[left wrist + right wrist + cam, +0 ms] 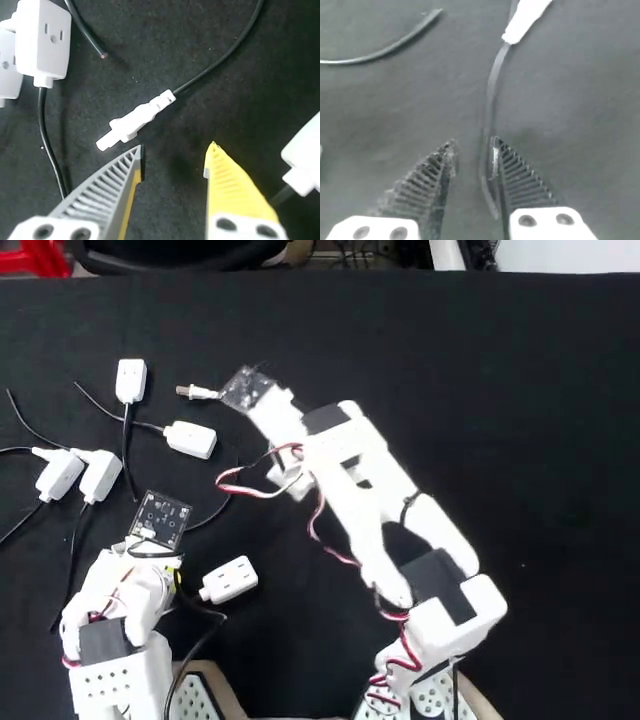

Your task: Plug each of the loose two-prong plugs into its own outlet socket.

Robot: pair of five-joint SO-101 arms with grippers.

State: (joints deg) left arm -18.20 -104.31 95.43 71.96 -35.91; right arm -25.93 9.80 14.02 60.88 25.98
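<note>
The left gripper (172,150) is hovering low over the black cloth-covered table (520,390), its grey and yellow jaws standing wide apart and holding nothing. A slim white plastic plug on a black cord (134,124) is lying flat just beyond the tips, touching neither; its prongs cannot be made out from this angle. Farther up the table the right gripper (472,147) is sitting close to the cloth with its jaws partly open and clamping nothing, though a thin black cord (490,100) is running between them, close against one finger. That cord is leading to a second white plug with metal prongs (197,392), which is lying just beside the gripper with its prongs pointing away from it. I am judging the step in hand to be the pick-up of a plug, with no insertion begun. To do it well, each arm is going to need to close squarely across the thick plastic body, not the cord, so the prongs are held level and in line for a straight push. As for what receives them, the white rectangular outlet socket (45,37) near the left plug is showing bare slots with nothing in them. Other white socket blocks (190,438) are lying scattered nearby, and whether anything is filling theirs cannot be told.
</note>
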